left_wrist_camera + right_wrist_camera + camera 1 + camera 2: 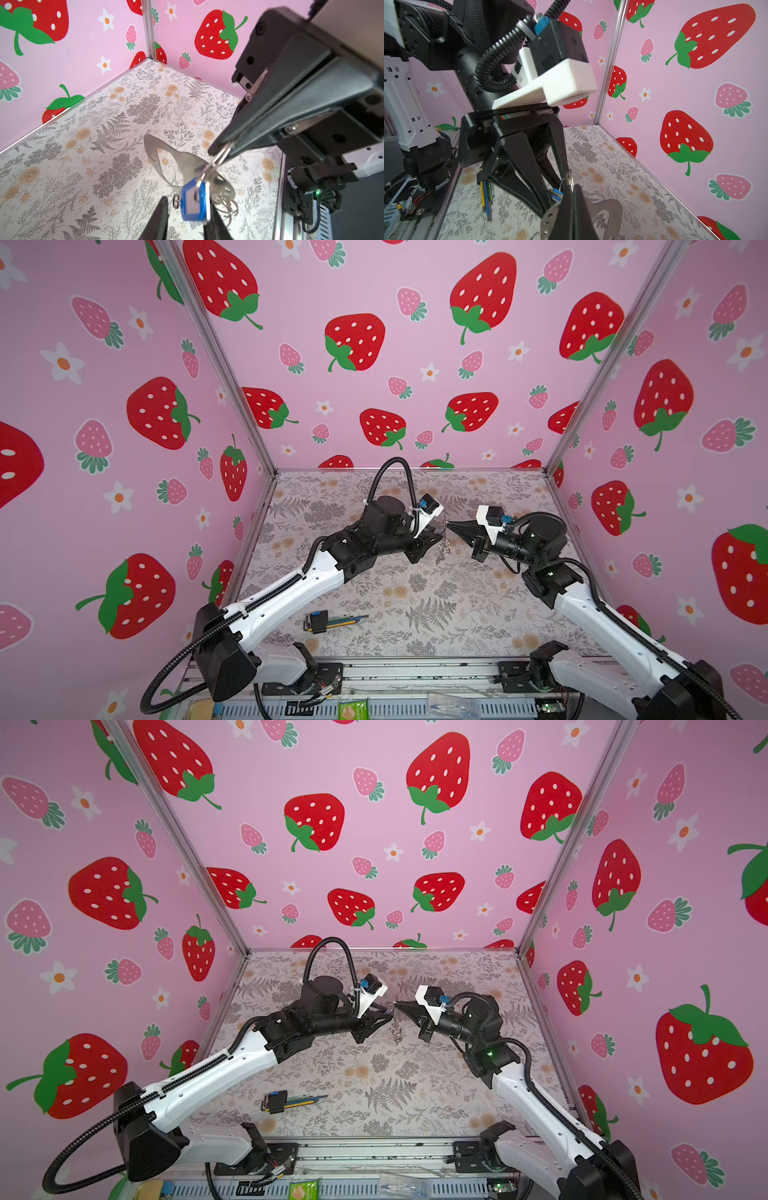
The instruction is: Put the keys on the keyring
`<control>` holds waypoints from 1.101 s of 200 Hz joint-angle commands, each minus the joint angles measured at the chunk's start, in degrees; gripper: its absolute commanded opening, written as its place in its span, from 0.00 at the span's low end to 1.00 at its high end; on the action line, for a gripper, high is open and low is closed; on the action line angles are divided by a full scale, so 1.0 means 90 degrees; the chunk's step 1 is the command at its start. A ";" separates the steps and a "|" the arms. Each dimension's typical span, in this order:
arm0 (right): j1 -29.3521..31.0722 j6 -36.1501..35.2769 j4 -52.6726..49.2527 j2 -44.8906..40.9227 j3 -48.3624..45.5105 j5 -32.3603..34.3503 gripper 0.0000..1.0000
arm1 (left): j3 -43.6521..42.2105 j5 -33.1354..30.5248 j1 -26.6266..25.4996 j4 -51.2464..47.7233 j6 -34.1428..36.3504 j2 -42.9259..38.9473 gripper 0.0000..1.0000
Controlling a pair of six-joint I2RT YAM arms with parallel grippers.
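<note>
Both grippers meet in mid-air over the table (415, 605): the right gripper (220, 148) is clenched on a small metal ring of the keyring (190, 161), which hangs clear of the table. The left gripper (186, 205) is closing on the blue-tagged key (194, 200) by its tag, right beside that ring. Threading looks under way but not finished (whether this key already sits on the ring cannot be told), and the other key cannot be made out for sure.

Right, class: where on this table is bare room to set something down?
Free: the near middle, between the hex-key bundle and the right arm; the far strip by the back wall. Crowded: where left gripper and right gripper meet at the keyring.
</note>
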 commanded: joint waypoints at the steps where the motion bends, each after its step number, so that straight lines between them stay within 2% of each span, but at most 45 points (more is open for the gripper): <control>1: -0.0029 0.0140 0.0366 -0.0005 -0.0075 -0.0106 0.00 | 0.0153 -0.0190 -0.0011 0.0265 -0.0029 -0.0155 0.30; 58: -0.0029 0.0319 0.0479 0.0079 -0.0053 -0.0078 0.00 | 0.0219 -0.0216 -0.0150 0.0306 0.0132 -0.0137 0.26; 98: -0.0030 0.0487 0.0657 0.0050 -0.0113 0.0012 0.00 | 0.0249 -0.0098 -0.0181 0.0258 0.0191 -0.0087 0.11; 123: -0.0029 0.0731 0.0967 0.0035 -0.0202 0.0102 0.00 | 0.0307 -0.0023 -0.0195 0.0164 0.0201 -0.0014 0.07; 126: -0.0029 0.0758 0.1007 0.0032 -0.0213 0.0112 0.00 | 0.0315 -0.0017 -0.0190 0.0152 0.0202 -0.0002 0.03; 139: -0.0029 0.0889 0.1150 0.0051 -0.0238 0.0132 0.00 | 0.0328 -0.0003 -0.0199 0.0142 0.0213 0.0020 0.00; 220: -0.0029 0.1230 0.1552 -0.0001 -0.0364 0.0417 0.00 | 0.0625 0.0371 -0.0227 -0.0152 0.0273 0.0367 0.00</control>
